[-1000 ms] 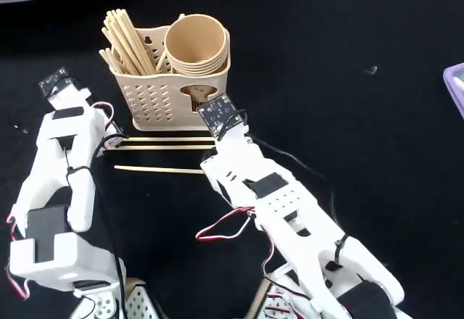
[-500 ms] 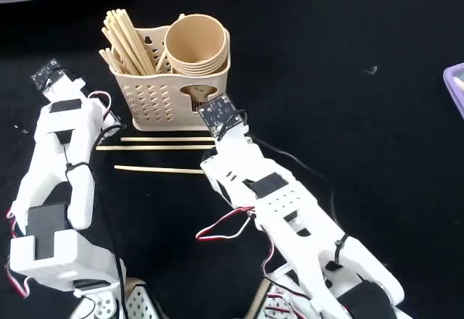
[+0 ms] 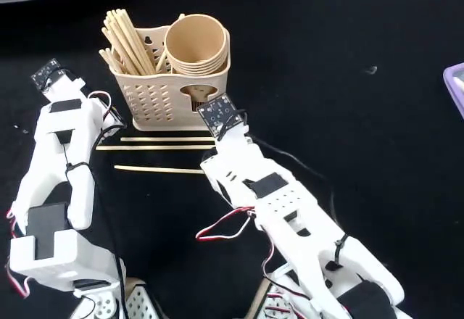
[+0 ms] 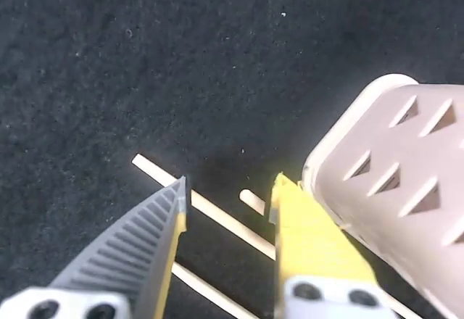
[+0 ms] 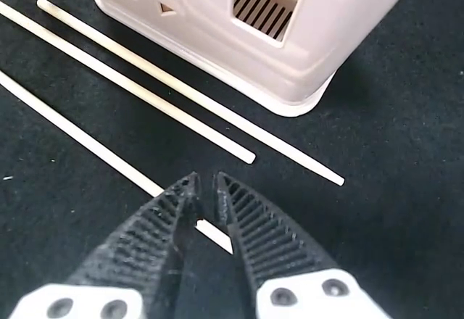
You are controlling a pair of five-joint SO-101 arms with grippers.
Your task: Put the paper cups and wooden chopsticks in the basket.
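Far left, the left gripper (image 4: 228,188) hangs with jaws spread wide, astride the end of one of three loose chopsticks (image 3: 156,147) lying on the black table (image 3: 348,116). Just behind them is the basket (image 3: 174,109), holding bundled chopsticks (image 3: 127,40) and stacked paper cups (image 3: 196,40). The right gripper (image 5: 204,185), pinched nearly closed, hovers over the stick farthest from the basket.

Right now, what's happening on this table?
The basket holds stacked paper cups and a bundle of chopsticks. Three loose chopsticks lie on the table in front of it. The left claw is open over the ends of two of them. The right claw, shut, sits over the end of the nearest chopstick.
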